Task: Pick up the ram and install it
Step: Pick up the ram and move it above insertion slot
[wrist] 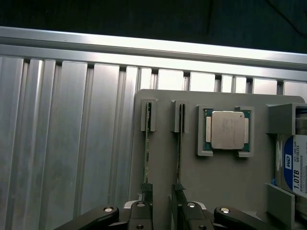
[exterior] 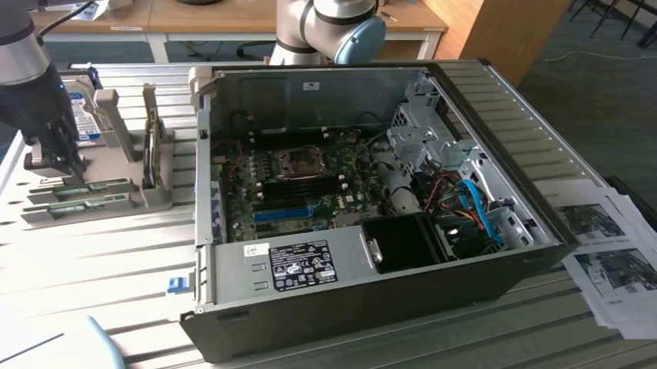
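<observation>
At the left edge of the exterior view the gripper (exterior: 51, 165) hangs over the grey holder (exterior: 154, 201) on the worktop (exterior: 103, 261), fingers (wrist: 146, 194) spread and pinching nothing. The ram (wrist: 147, 143) stands on edge in its slot, long axis running straight away from the fingertips, a second stick (wrist: 180, 143) just beside it.

Pale wooden desks (exterior: 185, 15) (blue-grey carpet floor (exterior: 605, 92) beneath)

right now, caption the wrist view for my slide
Open gripper above two thin green ram sticks standing on edge in a flat grey holder, beside a square silver cpu chip.
</observation>
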